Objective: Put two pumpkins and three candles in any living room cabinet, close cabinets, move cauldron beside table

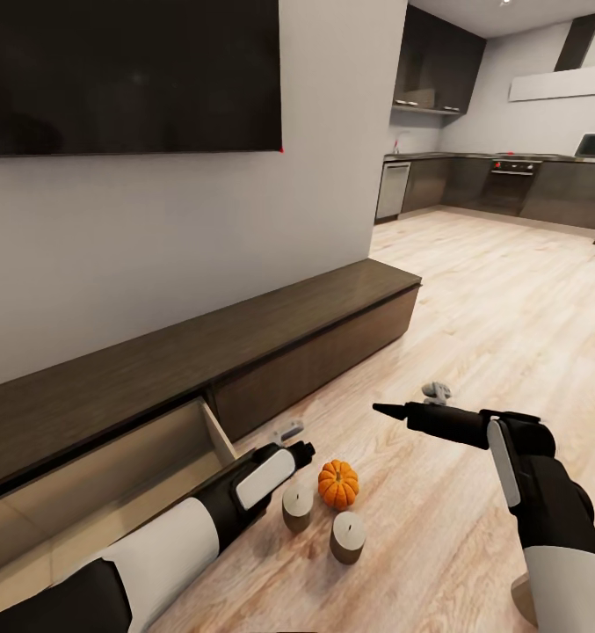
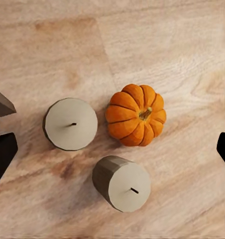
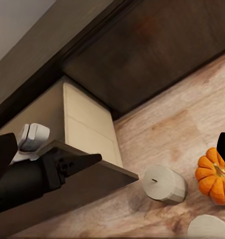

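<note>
**Q:** Three items lie on the floor at lower centre of the head view. Status?

**A:** One pumpkin and two candles, the nearer candle and the farther candle, stand upright on the wood floor, close together, just beside the open drawer of the cabinet. None is stowed yet.

**Q:** Gripper states?

**A:** Left gripper hovers above the group; its jaws are spread and hold nothing, with the items between the fingertips in the left wrist view. Right gripper is at mid right of the head view, clear of the items; jaw state cannot be determined.

**Q:** Remaining work?

**A:** Judged early stage. Stow these three items plus the second pumpkin and third candle, close the drawer, position the cauldron next to the table.
</note>
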Available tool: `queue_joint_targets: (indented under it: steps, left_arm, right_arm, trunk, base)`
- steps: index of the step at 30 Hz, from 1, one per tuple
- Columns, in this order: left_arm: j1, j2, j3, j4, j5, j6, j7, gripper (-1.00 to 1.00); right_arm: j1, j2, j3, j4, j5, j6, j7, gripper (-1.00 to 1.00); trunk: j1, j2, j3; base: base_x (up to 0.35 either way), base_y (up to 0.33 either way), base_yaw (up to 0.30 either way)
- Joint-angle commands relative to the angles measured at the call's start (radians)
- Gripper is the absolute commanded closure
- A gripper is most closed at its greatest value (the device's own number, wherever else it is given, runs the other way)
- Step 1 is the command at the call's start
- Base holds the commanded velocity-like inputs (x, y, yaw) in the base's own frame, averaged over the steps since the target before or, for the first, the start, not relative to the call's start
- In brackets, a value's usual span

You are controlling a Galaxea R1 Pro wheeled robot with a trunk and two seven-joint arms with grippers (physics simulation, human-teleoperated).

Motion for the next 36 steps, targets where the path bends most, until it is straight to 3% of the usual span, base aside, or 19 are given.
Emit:
queue_joint_targets:
  steps: [1,7,15,36]
  left_arm:
    - [0.000,0.000,0.000,-0.001,0.017,-0.001,0.000,-1.00]
    - [0.000,0.001,0.000,-0.003,0.046,-0.003,-0.003,-1.00]
    - [0.001,0.001,-0.003,-0.017,0.048,-0.004,-0.063,-1.00]
    - [0.005,0.001,-0.003,-0.017,0.050,-0.005,-0.069,-1.00]
  right_arm:
    - [0.000,-0.001,0.003,0.000,0.000,0.000,-0.001,-1.00]
    - [0.000,0.000,0.020,0.000,0.006,-0.001,-0.006,-1.00]
    - [0.000,0.001,0.027,0.001,0.008,-0.012,-0.007,-1.00]
    - [0.001,0.003,0.028,0.002,0.008,-0.011,-0.007,-1.00]
  trunk:
    - [0.000,0.000,0.000]
    - [0.000,0.000,0.000]
    - [0.000,0.000,0.000]
    - [0.000,0.000,0.000]
  base:
    - [0.000,0.000,0.000]
    - [0.000,0.000,0.000]
    - [0.001,0.000,0.000]
    - [0.179,-0.169,0.024]
